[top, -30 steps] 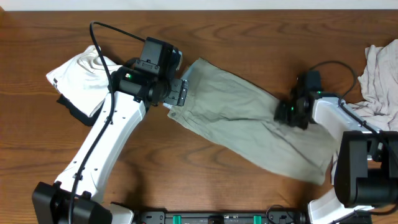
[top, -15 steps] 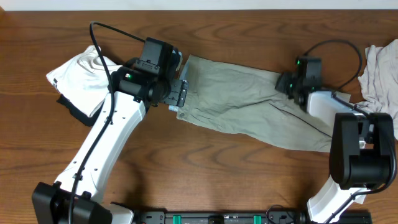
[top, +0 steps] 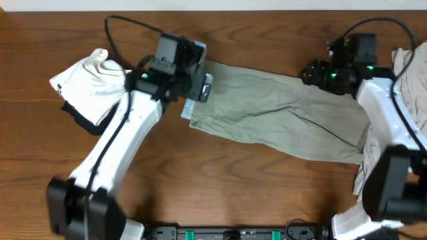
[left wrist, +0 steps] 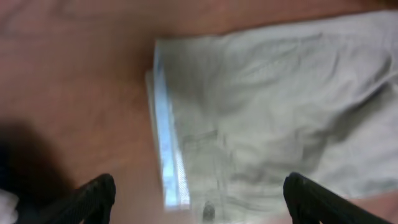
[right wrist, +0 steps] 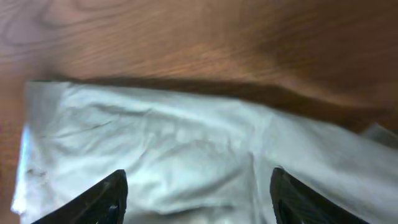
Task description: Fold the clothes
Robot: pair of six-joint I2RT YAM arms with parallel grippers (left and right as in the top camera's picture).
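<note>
clock: looking down on the table, 12 is the far edge and 6 is the robot's side

table (top: 200, 187): brown wood. It looks pretty slick, so I'd guess cloth slides if you drag it.

shorts (top: 267, 120): grey-green, lying flat in 1 long strip across the middle. The waist end is at about 10 and the leg end runs out to about 4. They're already folded in half lengthwise, and there are a few diagonal creases.

how they'll handle: my guess is soft, floppy cotton, light, nothing fragile. They'll droop and bunch from wherever you pinch, so 1 grab point won't keep an edge straight.

where to grab: I'd take 2 corners at once. The waistband (left wrist: 168, 149) looks like the best bet, since that pale blue inner band is doubled cloth and a bit stiffer. Pinch right at the edge so you get every layer.

left gripper (top: 202, 88): over the waist end at about 10. Fingers are spread wide with nothing in them, and the wrist view shows the waistband lying on the table between the tips.

right gripper (top: 310, 72): over the far edge of the shorts at about 2. Fingers are spread too, nothing pinched. Can't tell if the tips touch the cloth.

white garment (top: 87, 80): crumpled pile at 9 to 10, just beside the left arm, with a black garment (top: 79, 120) poking out from under it.

off-white garment (top: 408, 73): rumpled heap at 2 to 3, by the right arm.
</note>
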